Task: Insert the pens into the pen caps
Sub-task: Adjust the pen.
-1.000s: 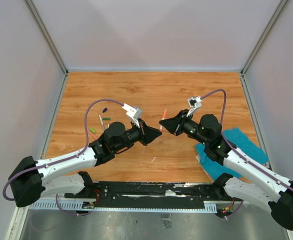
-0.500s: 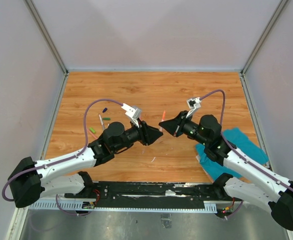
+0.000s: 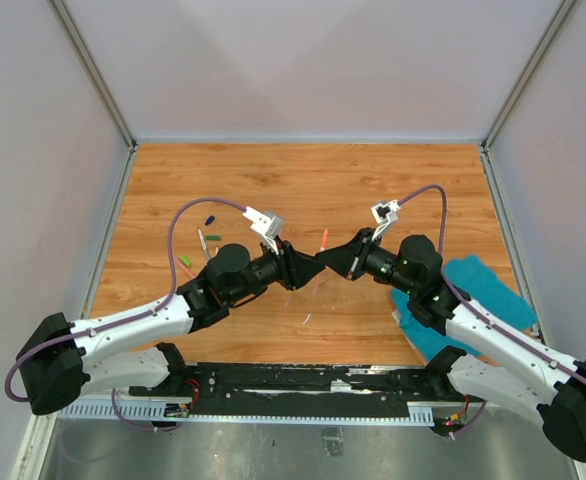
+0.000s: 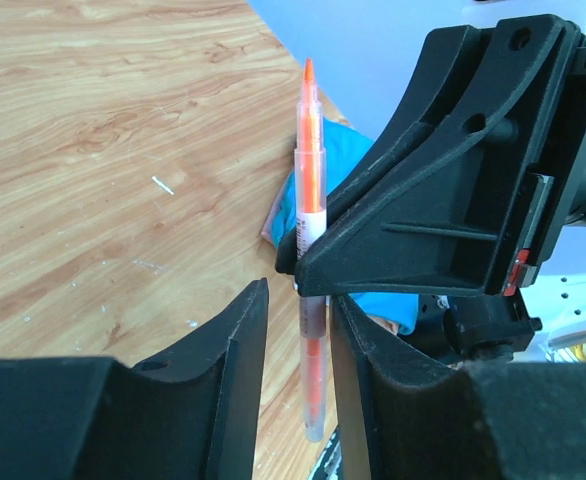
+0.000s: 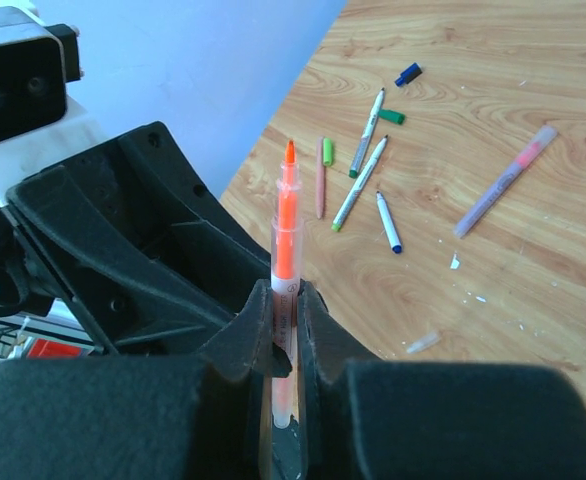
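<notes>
Facing tip to tip, right jaws clench orange pen (image 5: pixel 285 235); left jaws parted

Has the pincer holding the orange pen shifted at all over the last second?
Yes. The right pincer, with the orange pen, slid slightly toward the front of the table.

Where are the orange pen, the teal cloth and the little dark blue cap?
orange pen (image 5: pixel 285 235): right wrist view, on its orange upper barrel.
teal cloth (image 3: pixel 488 288): top view, on a bare part beside the arm.
dark blue cap (image 5: pixel 407 74): right wrist view, on the cap's middle.
</notes>
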Tool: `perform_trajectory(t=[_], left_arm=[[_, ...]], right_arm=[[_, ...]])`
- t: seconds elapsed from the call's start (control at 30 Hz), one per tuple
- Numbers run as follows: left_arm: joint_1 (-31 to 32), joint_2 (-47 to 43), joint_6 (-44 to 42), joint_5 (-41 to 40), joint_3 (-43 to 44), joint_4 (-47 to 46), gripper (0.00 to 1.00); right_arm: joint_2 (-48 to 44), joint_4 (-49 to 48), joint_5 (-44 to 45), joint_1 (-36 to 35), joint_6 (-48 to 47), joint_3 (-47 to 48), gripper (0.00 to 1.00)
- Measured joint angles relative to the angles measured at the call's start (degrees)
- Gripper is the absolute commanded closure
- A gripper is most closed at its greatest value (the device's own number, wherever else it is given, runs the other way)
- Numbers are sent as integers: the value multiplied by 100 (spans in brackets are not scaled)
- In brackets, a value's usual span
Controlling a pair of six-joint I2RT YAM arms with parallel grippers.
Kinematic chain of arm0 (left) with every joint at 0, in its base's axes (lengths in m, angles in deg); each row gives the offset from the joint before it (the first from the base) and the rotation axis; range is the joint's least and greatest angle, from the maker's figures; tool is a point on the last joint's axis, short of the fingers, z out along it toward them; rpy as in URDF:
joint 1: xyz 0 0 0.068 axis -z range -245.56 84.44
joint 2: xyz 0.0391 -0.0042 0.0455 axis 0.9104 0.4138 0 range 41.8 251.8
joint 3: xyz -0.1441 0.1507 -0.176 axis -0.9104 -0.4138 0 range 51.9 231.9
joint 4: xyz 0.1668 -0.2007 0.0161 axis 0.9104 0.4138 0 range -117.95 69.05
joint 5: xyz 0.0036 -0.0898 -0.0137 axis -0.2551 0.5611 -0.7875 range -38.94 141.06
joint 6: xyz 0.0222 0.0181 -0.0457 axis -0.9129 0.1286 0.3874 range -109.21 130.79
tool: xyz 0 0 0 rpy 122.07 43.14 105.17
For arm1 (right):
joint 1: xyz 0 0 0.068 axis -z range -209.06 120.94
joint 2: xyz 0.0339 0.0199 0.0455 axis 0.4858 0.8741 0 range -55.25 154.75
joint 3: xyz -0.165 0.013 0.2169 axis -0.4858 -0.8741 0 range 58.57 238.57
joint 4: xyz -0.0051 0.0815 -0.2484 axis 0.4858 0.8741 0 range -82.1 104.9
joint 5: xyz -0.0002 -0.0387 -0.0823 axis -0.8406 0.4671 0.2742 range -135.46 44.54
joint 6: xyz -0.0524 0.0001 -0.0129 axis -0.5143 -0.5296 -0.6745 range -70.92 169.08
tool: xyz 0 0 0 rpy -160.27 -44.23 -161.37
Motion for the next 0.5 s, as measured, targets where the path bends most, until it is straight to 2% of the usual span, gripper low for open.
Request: perform_trajectory(t=[0.07,0.17,0.23,0.3,0.43,0.5], left_arm=[[0,13,0,-2,0,2,70],[7,20,52,17,0,-24,89],[31,20,83,24,9,-48,98],[33,20,87,15,11,-44,99],[35,0,98,-9,20,11,100],[42,-35,79,-68,20,74,99]], right_arm=[[-7,-107,-46,0,55,-39,99],[-4,-203,-83,0,92,-66,99],[2,-238,-90,0,105,-83,98],[2,-251,-85,0,103,-90,96],[2,-249,-83,0,74,-92,79],[-9,-223,-81,0,24,-90,75]])
